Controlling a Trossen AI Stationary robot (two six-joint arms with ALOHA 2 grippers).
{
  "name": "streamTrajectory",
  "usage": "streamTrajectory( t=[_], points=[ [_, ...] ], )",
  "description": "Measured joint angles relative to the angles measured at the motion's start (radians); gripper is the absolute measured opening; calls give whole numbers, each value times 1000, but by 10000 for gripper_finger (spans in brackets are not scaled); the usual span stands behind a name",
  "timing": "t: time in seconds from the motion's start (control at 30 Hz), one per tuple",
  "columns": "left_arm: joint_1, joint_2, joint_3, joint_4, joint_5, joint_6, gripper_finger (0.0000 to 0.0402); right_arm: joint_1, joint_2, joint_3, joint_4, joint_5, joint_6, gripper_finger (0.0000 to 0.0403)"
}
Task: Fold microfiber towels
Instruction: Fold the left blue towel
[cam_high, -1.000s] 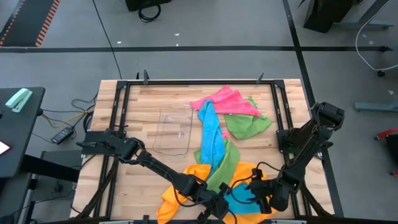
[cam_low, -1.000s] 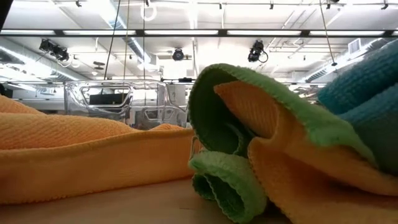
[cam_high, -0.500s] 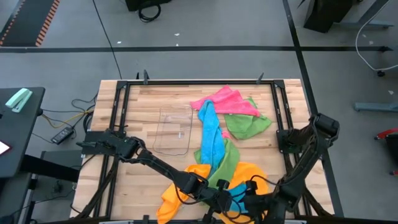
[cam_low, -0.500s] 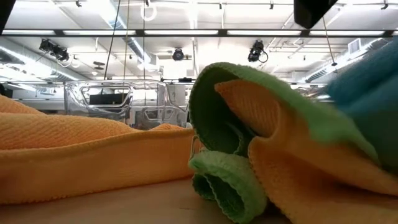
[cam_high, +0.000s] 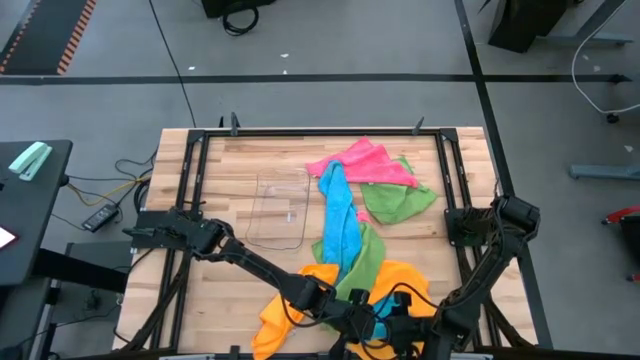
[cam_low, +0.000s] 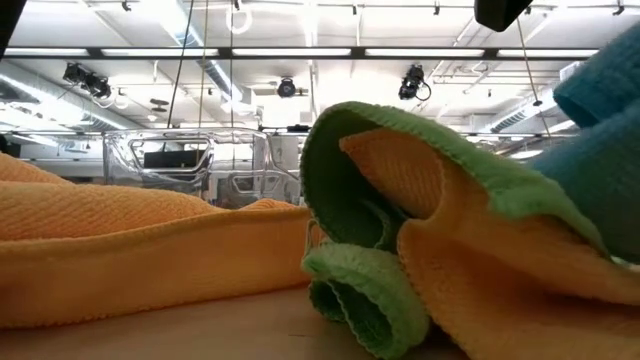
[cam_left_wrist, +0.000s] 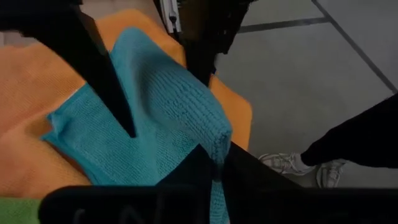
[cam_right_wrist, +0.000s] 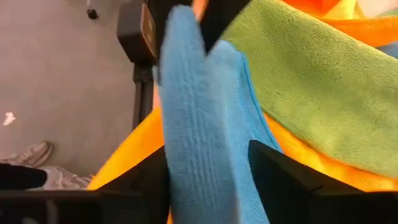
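- A heap of soft microfiber towels is spread over the wooden slatted table (cam_high: 230, 190): a pink towel (cam_high: 362, 163) and a green towel (cam_high: 398, 201) lie at the far side, and a long sky-blue towel (cam_high: 339, 215) runs from them toward the near edge.
- At the near edge a crumpled orange towel (cam_high: 290, 300) is seen, with a second green towel (cam_high: 366, 258) draped over it and a small sky-blue towel (cam_left_wrist: 155, 118) lying on top.
- A clear plastic tray (cam_high: 278, 208) rests on the table to the left of the long blue towel, apart from the pile.
- The left gripper (cam_left_wrist: 217, 163) is placed at the near edge of the table, over the orange towel; its two dark fingers are pinched together on a raised fold of the small sky-blue towel, which is lifted into a ridge between them.
- The right gripper (cam_right_wrist: 208, 168) is held just beside the left one at the same near edge; its fingers (cam_right_wrist: 280, 177) stand apart, one on each side of a hanging strip of the same blue cloth, and contact with the cloth cannot be told.
- In the low view, rolled green and orange folds fill the foreground, with blue cloth raised at the right.
- A person's shoe (cam_left_wrist: 280, 165) and dark trouser leg are seen on the floor beyond the table.
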Motion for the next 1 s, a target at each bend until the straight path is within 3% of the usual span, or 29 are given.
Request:
streamTrajectory(
  t=[0.27,0.43,0.57,0.77,0.9,1.0],
  points=[
    [11,0,0,1,-8,-108,50,0,0,-18,1,-5,9,100],
    [7,-31,0,-83,-28,-175,98,0,-1,-18,0,-14,48,43],
    [-16,-60,1,-200,-124,-213,157,0,-7,-18,-2,-14,97,37],
    [-73,-58,1,-204,-207,-263,235,-7,-8,-18,-7,-3,152,37],
    [-110,-52,-11,-210,-365,-279,261,-8,-8,-18,-7,3,182,37],
    [-113,-51,-22,-206,-426,-279,268,-7,-8,-18,-7,9,192,37]
  ],
)
